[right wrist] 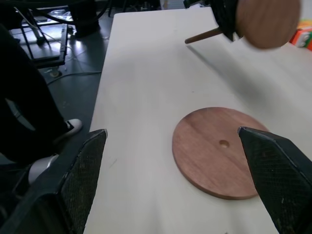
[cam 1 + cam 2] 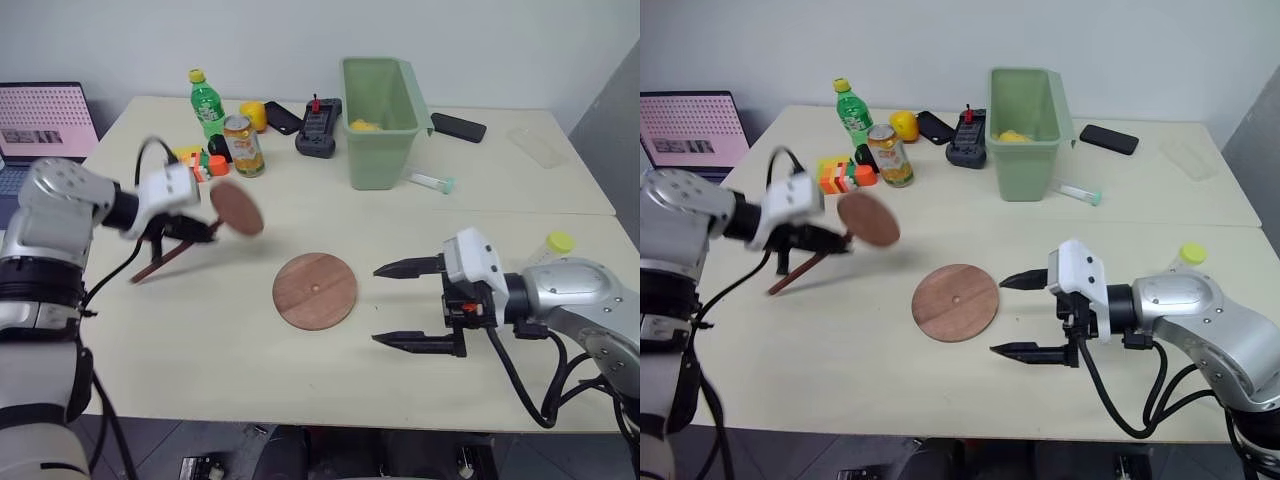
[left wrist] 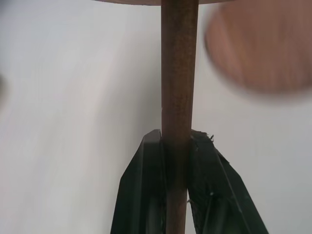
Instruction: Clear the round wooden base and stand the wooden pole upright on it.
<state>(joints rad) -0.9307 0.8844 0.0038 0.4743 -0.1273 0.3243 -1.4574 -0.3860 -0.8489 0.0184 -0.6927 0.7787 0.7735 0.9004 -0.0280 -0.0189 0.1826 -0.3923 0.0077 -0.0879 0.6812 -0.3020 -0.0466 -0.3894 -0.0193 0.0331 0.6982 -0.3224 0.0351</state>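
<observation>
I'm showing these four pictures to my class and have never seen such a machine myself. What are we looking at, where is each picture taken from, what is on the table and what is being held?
This is a humanoid robot with two arms, each ending in a gripper of two black fingers. Two pictures come from cameras in its head, looking down over the table; the other two come from a camera on each wrist. The left gripper is shut on the wooden pole, lifted and tilted, its thick disc end raised. The right gripper is open, beside the round wooden base, which lies flat and bare. Farther back stand a green bin, a green bottle, a can and a laptop.
</observation>
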